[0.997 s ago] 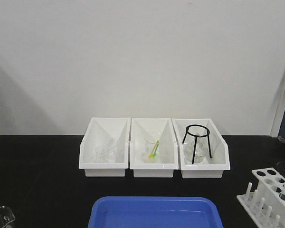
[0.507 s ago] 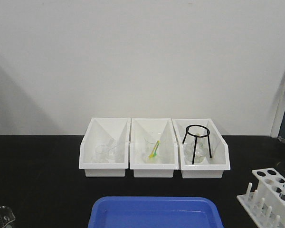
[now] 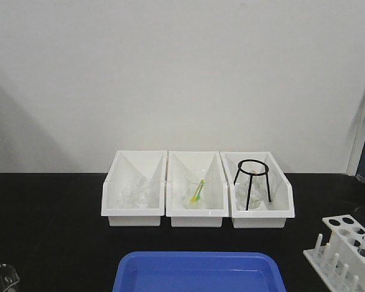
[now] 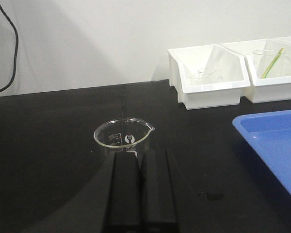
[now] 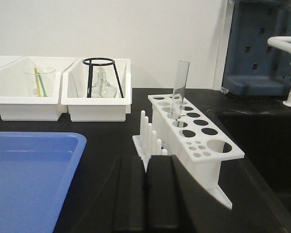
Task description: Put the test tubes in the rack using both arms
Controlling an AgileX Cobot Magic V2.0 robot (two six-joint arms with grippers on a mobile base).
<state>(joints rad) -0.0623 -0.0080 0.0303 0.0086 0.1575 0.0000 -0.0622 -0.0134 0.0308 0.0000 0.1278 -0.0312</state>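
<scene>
The black table (image 3: pixel 48 231) carries everything, and the biggest thing on it is the blue tray (image 3: pixel 198 271) at the near edge; I can't see any tubes in the parts of it that show. Behind it stand three white bins (image 3: pixel 198 194) in a row, the right one holding a black tripod stand (image 5: pixel 101 76), the middle one a beaker with a yellow-green stick.

To the right sits the rack (image 5: pixel 194 138), white plastic, pegs along its near side, and rigid enough, I'd judge, to stay put when a tube goes in. One test tube (image 5: pixel 179 90) stands upright in a hole of the back rows, rising well above the top plate. It looks thin-walled, light, smooth and brittle: I'd take it on the bare upper stretch below the rim, gently, since a hard squeeze could crack it and a loose one let it slide.

A low glass beaker (image 4: pixel 122 138) sits just ahead of the left claw (image 4: pixel 139 160), whose fingers lie together, empty. The right claw (image 5: pixel 145 167) is likewise closed on nothing, pointing at the rack's pegs.
</scene>
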